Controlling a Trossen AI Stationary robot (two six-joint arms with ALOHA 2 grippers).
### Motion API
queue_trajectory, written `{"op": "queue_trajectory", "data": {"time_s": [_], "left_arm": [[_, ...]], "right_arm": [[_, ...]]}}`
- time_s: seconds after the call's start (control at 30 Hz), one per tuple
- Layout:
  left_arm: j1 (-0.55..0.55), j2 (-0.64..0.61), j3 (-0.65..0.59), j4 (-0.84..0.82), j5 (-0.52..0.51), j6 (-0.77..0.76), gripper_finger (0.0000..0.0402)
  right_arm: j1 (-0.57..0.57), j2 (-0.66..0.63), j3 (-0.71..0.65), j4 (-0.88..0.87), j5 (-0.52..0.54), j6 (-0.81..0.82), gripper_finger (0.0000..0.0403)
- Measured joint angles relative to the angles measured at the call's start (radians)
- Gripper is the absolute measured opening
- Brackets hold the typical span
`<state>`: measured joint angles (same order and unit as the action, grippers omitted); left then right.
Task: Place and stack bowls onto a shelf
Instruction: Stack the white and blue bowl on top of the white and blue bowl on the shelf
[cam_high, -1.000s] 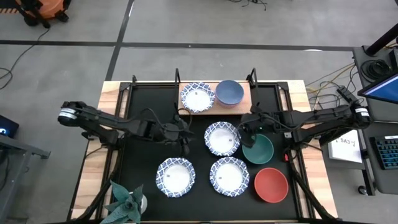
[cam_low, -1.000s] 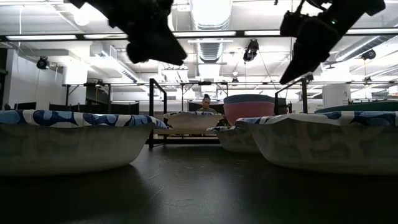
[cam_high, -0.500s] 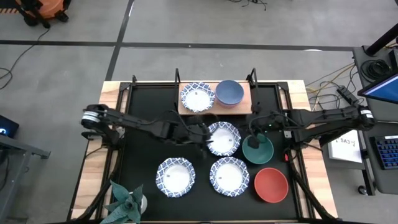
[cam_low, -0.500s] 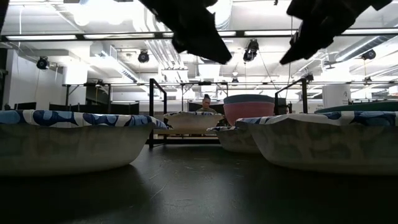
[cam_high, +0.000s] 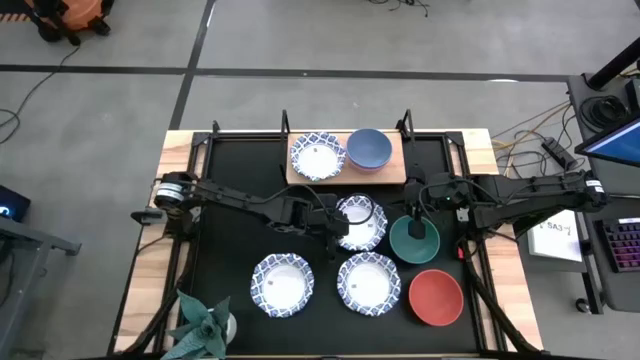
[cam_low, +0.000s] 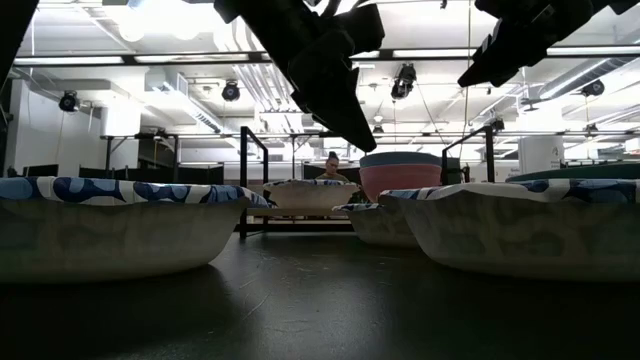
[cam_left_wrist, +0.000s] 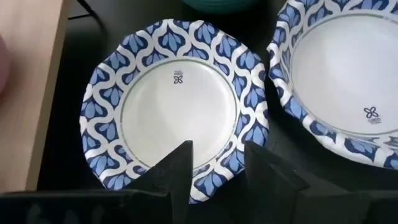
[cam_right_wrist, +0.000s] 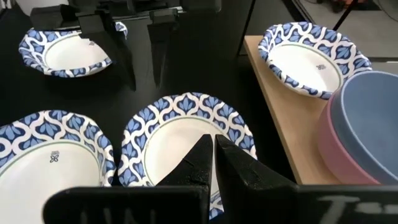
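Observation:
The shelf (cam_high: 394, 168) stands at the table's far edge. On it sit a blue-patterned white bowl (cam_high: 317, 157) and a blue bowl (cam_high: 369, 148) nested in a pink one (cam_right_wrist: 348, 169). Three patterned bowls rest on the black tabletop: one in the middle (cam_high: 360, 222) and two nearer the front (cam_high: 282, 285) (cam_high: 368, 283). A green bowl (cam_high: 414, 243) and a red bowl (cam_high: 436, 297) sit to the right. My left gripper (cam_left_wrist: 217, 167) hovers open above the middle bowl's left rim, pointing slantwise down. My right gripper (cam_right_wrist: 214, 155) hangs shut above the green bowl.
A green spiky plant (cam_high: 205, 325) stands at the front left corner. Black posts (cam_high: 284, 125) (cam_high: 406, 125) rise at the shelf's ends. A person shows far off in the room behind the shelf (cam_low: 331, 163).
My left gripper has gone toward the table's right edge and a little down, rolling as it went, from left of the middle patterned bowl to above that bowl's left rim. My right gripper has drawn back toward the right edge and risen slightly. No bowl has moved.

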<state>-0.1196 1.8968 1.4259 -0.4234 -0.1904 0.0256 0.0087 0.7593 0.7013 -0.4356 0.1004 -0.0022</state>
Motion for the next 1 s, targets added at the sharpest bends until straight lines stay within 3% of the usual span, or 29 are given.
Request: {"op": "queue_trajectory", "data": {"time_s": [0.37,0.6,1.0], "left_arm": [[0.000,0.060,0.004,-0.006,0.000,0.118,0.0171],[0.009,0.084,0.003,-0.003,0.106,0.146,0.0173],[0.034,0.111,0.003,0.019,0.141,0.164,0.0173]], "right_arm": [[0.000,0.007,-0.001,0.000,0.000,-0.012,0.0009],[0.000,0.008,-0.001,0.000,0.001,-0.013,0.0009],[0.000,0.008,-0.002,0.000,0.004,-0.016,0.0009]]}}
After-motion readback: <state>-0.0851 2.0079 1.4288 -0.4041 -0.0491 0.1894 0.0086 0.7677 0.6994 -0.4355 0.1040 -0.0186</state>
